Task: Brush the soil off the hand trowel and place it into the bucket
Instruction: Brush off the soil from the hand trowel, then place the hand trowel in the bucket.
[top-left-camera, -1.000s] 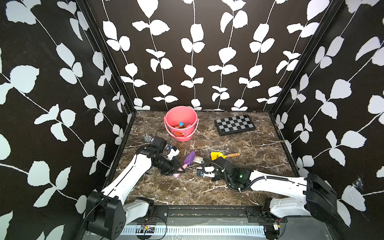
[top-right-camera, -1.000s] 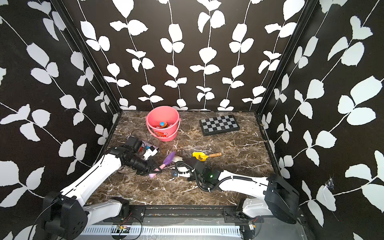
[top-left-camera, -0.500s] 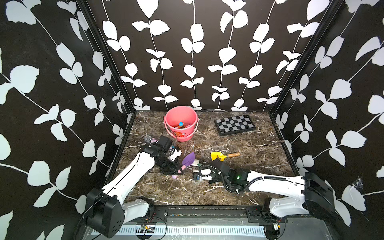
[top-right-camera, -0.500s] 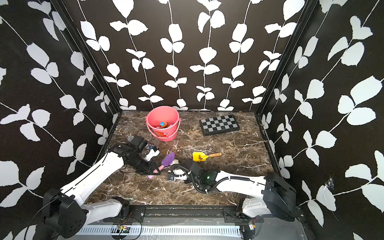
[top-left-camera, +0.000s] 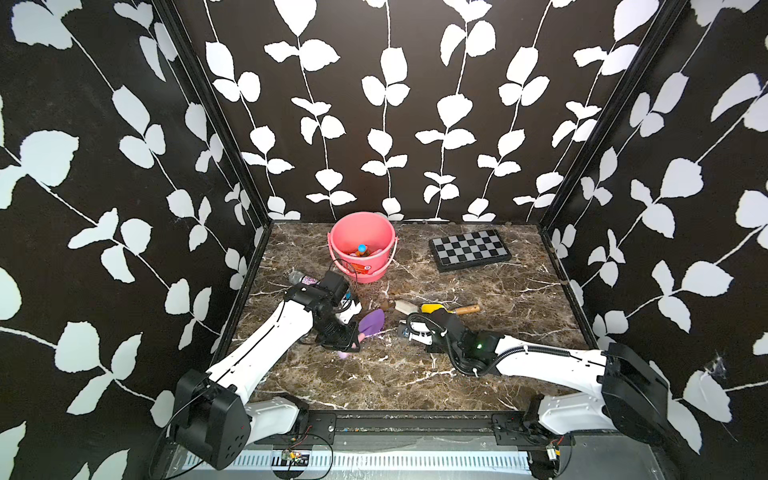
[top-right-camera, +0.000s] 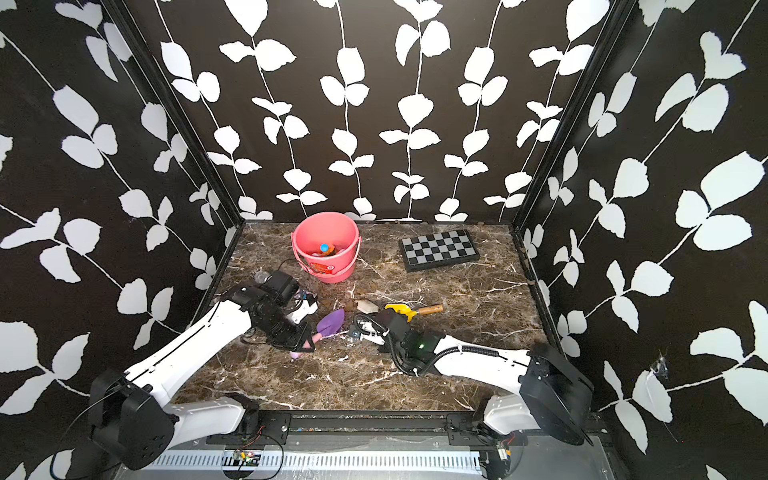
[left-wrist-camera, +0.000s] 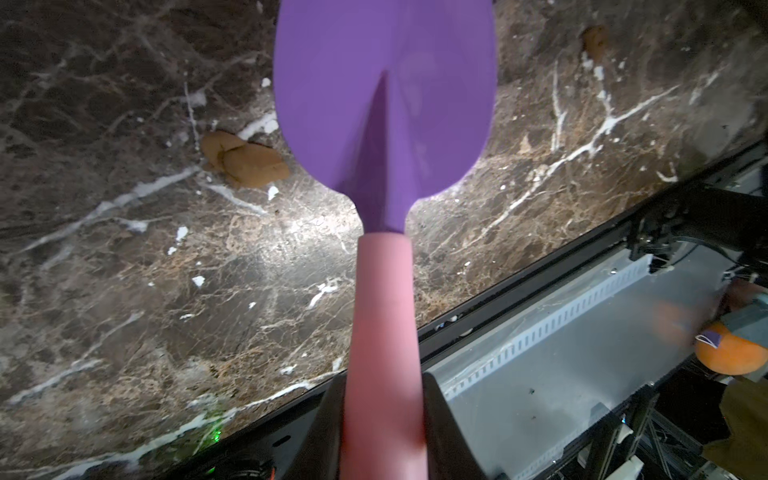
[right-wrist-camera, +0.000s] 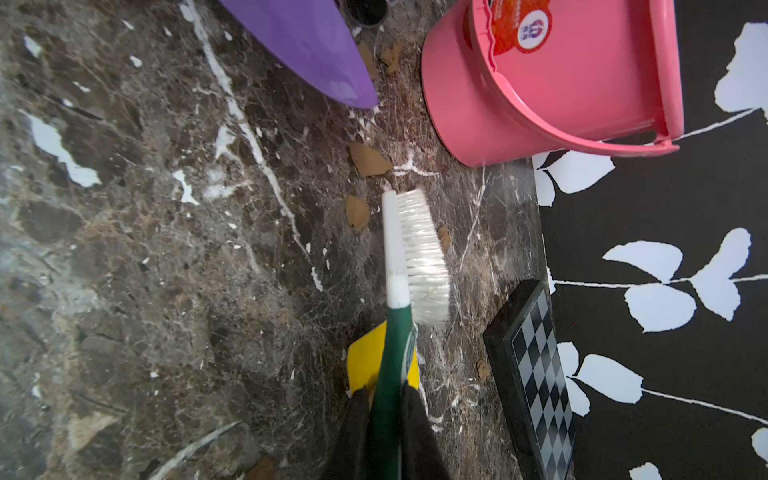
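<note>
Sole marking: red-orange label (right-wrist-camera: 515, 29) on side of bucket (right-wrist-camera: 561, 112), w/ white round emblem (right-wrist-camera: 537, 30) bearing purple chars., too blurred to read. In both top views the label is too small to read.

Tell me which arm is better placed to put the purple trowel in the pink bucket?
Left, probably: the left gripper grips the purple trowel by its pink handle, near the bucket; the right gripper holds only the brush.

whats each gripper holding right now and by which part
The left gripper holds the purple trowel by its pink handle. The right gripper holds the brush by its green handle.
</note>
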